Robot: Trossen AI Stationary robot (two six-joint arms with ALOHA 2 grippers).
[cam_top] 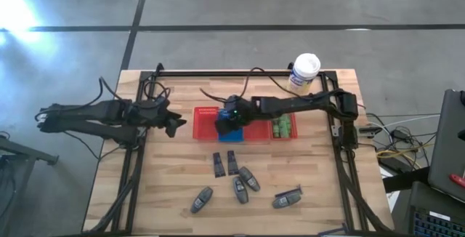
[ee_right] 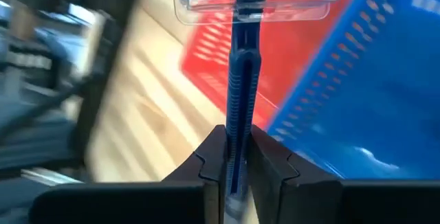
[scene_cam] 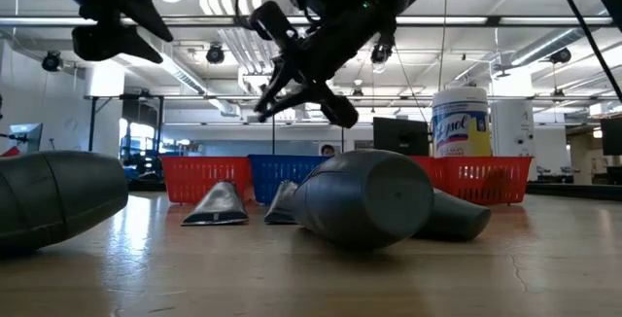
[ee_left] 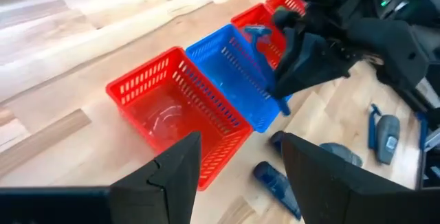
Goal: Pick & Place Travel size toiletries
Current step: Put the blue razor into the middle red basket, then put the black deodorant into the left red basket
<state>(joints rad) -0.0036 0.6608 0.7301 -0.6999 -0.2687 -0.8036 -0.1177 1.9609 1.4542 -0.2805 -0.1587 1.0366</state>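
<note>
Above blue basket (cam_top: 234, 129) | razor (ee_right: 240, 80) pinched between right fingers (ee_right: 210, 162)

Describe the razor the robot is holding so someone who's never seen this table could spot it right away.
Find the row of mesh baskets; the right gripper hangs over the blue basket in the middle. The razor is pinched there, a thin blue handle with a clear-capped head, the only item off the table.

Overhead ceiling strip lights (scene_cam: 243, 6) supply bright, even illumination, and a strong glare patch on the floor (cam_top: 14, 4) washes out the upper left corner of the high view. In the low view, the nearest grey tube (scene_cam: 364, 200) is soft and out of focus, and the wooden table (scene_cam: 292, 278) carries faint reflections. The right wrist view shows heavy motion blur across the background, while the razor (ee_right: 240, 80) remains comparatively sharp.
</note>
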